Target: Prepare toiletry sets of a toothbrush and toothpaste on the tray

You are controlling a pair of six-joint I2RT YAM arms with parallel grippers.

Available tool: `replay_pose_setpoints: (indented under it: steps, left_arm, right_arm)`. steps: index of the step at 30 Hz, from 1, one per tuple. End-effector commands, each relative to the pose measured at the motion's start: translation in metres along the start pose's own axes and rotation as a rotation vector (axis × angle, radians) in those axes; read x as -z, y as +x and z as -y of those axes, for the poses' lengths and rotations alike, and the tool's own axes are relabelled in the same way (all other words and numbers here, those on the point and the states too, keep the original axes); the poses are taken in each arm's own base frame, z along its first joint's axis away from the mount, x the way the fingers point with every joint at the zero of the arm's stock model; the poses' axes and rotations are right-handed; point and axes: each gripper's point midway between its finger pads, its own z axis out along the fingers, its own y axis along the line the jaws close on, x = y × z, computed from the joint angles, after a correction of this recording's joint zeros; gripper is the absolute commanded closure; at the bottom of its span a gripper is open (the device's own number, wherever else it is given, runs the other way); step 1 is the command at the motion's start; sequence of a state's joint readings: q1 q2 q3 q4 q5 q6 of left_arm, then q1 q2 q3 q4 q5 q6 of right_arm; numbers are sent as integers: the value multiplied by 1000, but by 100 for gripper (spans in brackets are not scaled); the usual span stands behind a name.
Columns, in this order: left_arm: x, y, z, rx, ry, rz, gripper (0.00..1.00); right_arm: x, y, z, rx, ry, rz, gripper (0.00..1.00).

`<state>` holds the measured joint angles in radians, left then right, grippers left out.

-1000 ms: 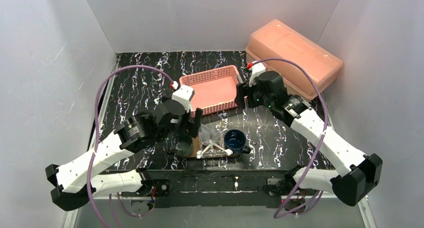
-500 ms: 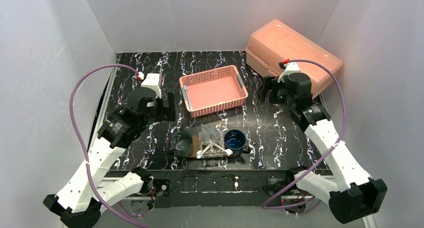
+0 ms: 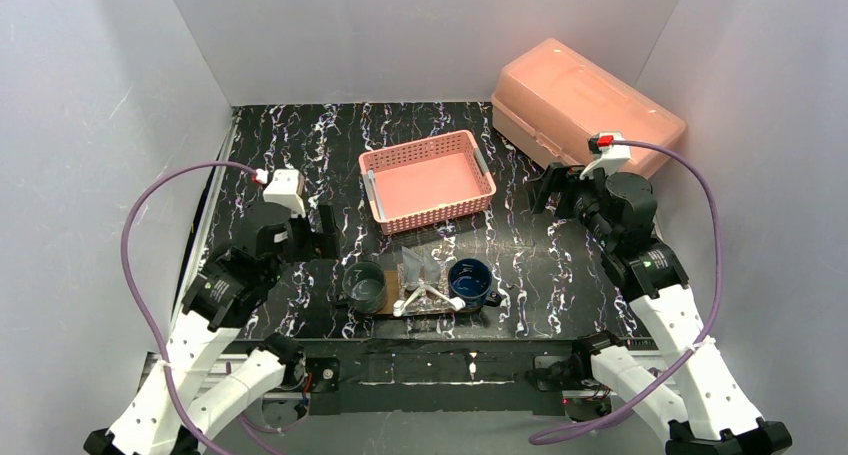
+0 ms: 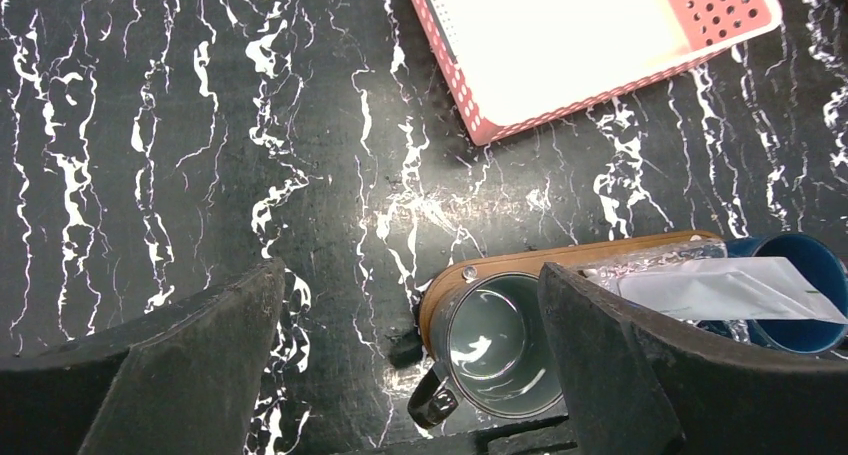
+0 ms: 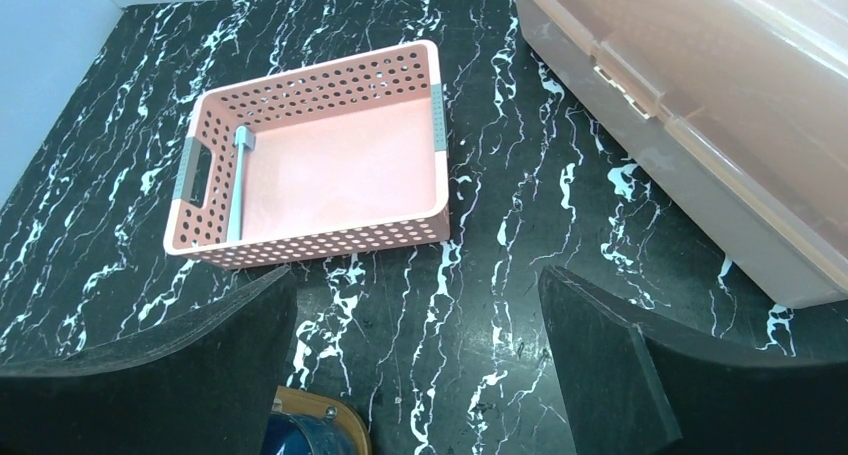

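The toothbrushes [image 3: 411, 300] look light, stiff and slick. They are slim white plastic sticks with rounded ends, likely to skid or pivot if nipped near a tip. A pinch across the handle about halfway along, jaws square to its length, should hold best, and little squeeze is needed.

Two of them meet in a peak on the side of the basket [image 3: 428, 180] nearest the arm bases. They are at the glass cup on the tray [image 4: 600, 251]; whether they reach inside it cannot be told. The tray is a thin brown wooden oval just on that near side of the basket. It carries a grey-green cup [image 4: 495, 343], which looks empty from the left wrist view, the glass cup in the middle and a blue mug [image 3: 470, 280]. A pale flat packet [image 4: 730, 285] lies across the glass cup toward the mug. The cups would tip or slide if knocked, and the glass one is the fragile one.

Inside the basket, along its left wall, lies a slim grey stick [image 5: 238, 185]. It may be another brush, but that is not certain.

The left pincer [image 4: 408, 275] hangs wide open and empty to the left of the basket, above the dark marbled surface [image 3: 300, 145]. The right pincer [image 5: 415, 280] is also spread wide, gripping nothing, to the right of the basket and near the salmon box [image 5: 700, 105].
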<state>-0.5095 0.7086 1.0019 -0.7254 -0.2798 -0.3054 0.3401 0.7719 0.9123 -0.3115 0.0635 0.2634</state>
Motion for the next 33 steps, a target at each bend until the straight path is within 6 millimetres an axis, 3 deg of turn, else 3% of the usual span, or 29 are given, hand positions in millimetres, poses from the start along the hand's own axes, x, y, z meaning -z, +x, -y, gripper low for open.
replay_pose_setpoints:
  steps: [1, 10, 21, 33]
  left_arm:
    - [6, -3, -1, -1, 16, 38, 2]
    - [18, 5, -1, 28, 58, 78, 2]
    - [36, -3, 19, 64, 225, 218, 2]
    - [32, 4, 15, 63, 215, 223, 2]
  right_arm:
    - [-1, -4, -6, -27, -28, 15, 2]
    - [-1, -2, 0, -80, 16, 7, 2]
    - [5, -3, 1, -51, 15, 24, 2]
    - [8, -5, 0, -32, 3, 30, 2]
